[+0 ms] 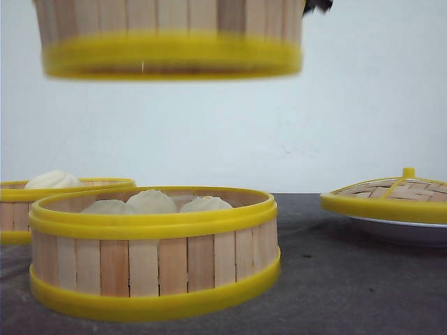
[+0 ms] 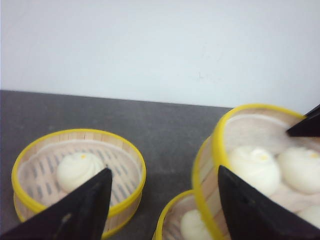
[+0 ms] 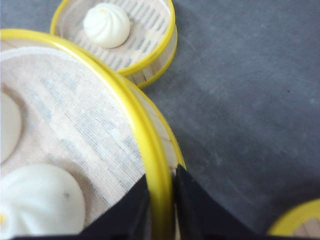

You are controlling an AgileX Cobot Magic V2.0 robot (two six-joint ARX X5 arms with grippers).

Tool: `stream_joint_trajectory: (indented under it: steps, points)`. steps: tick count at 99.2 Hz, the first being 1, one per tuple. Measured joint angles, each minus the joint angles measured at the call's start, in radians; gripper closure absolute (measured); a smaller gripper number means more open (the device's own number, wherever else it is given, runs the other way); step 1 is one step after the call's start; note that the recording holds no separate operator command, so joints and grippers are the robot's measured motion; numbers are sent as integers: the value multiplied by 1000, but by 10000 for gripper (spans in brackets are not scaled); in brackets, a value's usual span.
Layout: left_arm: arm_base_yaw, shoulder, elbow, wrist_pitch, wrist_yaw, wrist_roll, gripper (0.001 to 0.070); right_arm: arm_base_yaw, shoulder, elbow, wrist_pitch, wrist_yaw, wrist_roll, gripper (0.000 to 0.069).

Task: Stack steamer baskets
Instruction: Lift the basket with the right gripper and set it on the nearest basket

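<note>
In the front view a raised steamer basket hangs clear of the worktop at twelve o'clock, directly above the near basket, with open air between the two. The near basket sits on the dark worktop at about six o'clock and holds three white buns. Behind it, at nine o'clock, the far basket stands on the worktop with a single bun showing above its rim. At three o'clock a woven lid with a yellow rim and knob rests on a white plate, well apart from the baskets.

The right gripper has its jaws clenched on the raised basket's yellow top rim, one finger inside the wall and one outside, near several buns on its cloth liner. From this wrist view the far basket lies below and beyond the raised one.

The left gripper has its jaws released and spread wide. One finger appears to lie over the far basket and the other against the raised basket's wall, though whether either touches is hard to judge from this angle.
</note>
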Motion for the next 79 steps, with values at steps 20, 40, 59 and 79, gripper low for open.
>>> stream_joint_trajectory:
  steps: [20, 40, 59, 79]
  points:
    - [0, 0, 0, -12, 0, 0, 316, 0, 18, -145, 168, -1, 16, 635]
    - [0, 0, 0, -13, 0, 0, 316, 0, 61, -152, 196, -5, 36, 635]
    - [0, 0, 0, -25, 0, 0, 316, 0, 124, -152, 206, -5, 40, 635]
    - [0, 0, 0, -50, 0, 16, 316, 0, 169, -152, 213, -10, 55, 636]
